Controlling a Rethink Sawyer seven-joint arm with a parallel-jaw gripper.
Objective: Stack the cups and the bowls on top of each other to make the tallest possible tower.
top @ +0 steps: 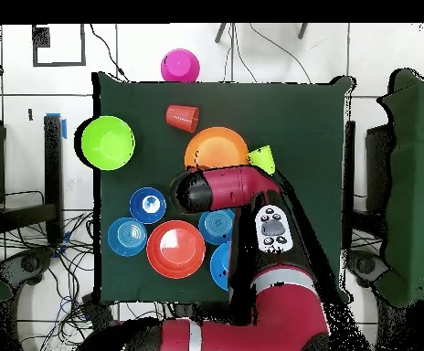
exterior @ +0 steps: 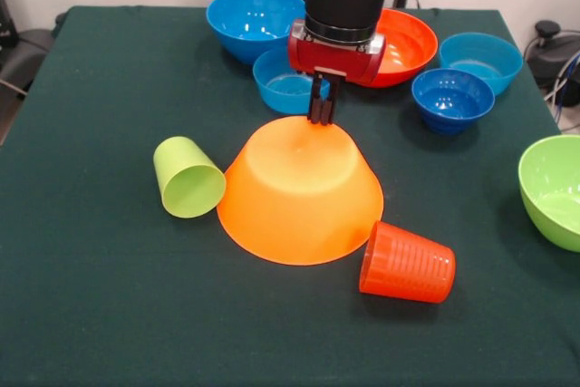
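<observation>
Front view shows the gripper (exterior: 323, 108), jaws together and holding nothing, at the far rim of the upturned orange bowl (exterior: 299, 189), mid-table. Tower seems barely begun; next likely fetching another bowl to set on it.

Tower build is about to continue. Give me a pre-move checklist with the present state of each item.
1. Large orange bowl upside down as base: ok.
2. Base top bare, nothing stacked: ok.
3. Gripper clear of the base: cannot tell; its tips are at the far rim of the top.
4. Gripper empty: ok, fingers close together, holding nothing.
5. Green cup and ribbed orange cup upright: not ok, both on their sides.
6. Red-orange bowl upright, reachable: ok.
</observation>
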